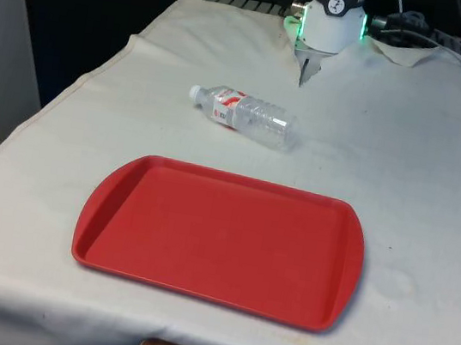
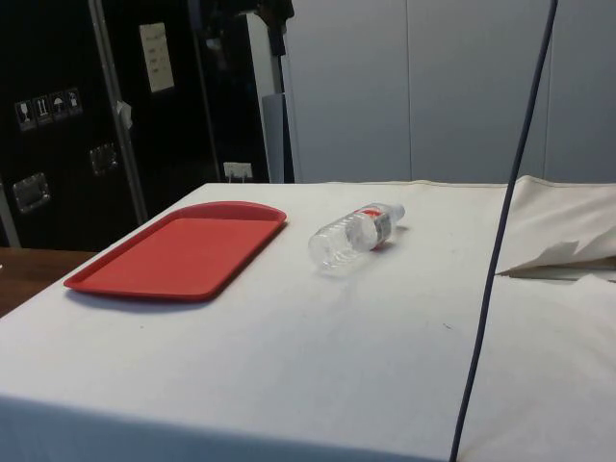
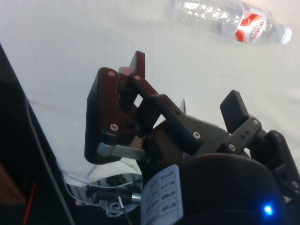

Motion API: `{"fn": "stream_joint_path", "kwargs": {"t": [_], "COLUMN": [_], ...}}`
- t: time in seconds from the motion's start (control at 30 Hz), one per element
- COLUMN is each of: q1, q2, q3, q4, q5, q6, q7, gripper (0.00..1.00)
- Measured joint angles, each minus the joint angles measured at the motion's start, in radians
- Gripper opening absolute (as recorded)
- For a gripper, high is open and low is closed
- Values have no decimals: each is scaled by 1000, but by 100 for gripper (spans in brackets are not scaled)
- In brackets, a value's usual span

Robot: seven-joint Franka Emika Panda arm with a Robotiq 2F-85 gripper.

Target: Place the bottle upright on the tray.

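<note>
A table draped in a white cloth is spreading across the front and side views, its surface lightly creased. On the cloth, a flat red plastic tray with rounded corners and a low raised rim is sitting near the table's near edge in the front view; in the side view the same tray is lying toward the dark cabinets, with nothing resting on it.

A clear plastic water bottle with a white cap and a red-and-white label is lying on its side on the cloth, well apart from the tray and on the robot's side of it. Its cap is pointing toward the front view's left, and its clear base toward the front view's right. In the side view the bottle is lying just beside the tray's far corner without touching it. In the wrist view the bottle is lying flat on the cloth beyond the fingers.

The black two-finger gripper is hanging in the air away from the bottle, its fingers spread apart and gripping nothing.
</note>
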Motion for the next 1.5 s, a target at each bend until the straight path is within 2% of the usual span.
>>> {"fn": "stream_joint_path", "kwargs": {"t": [0.37,1.13,1.5], "q1": [0,1,1], "q2": [6,22,30], "q3": [2,4,4], "q4": [-3,-16,-17], "q5": [0,0,0], "q6": [8,28,32], "q7": [65,247,310], "gripper": [100,100,100]}}
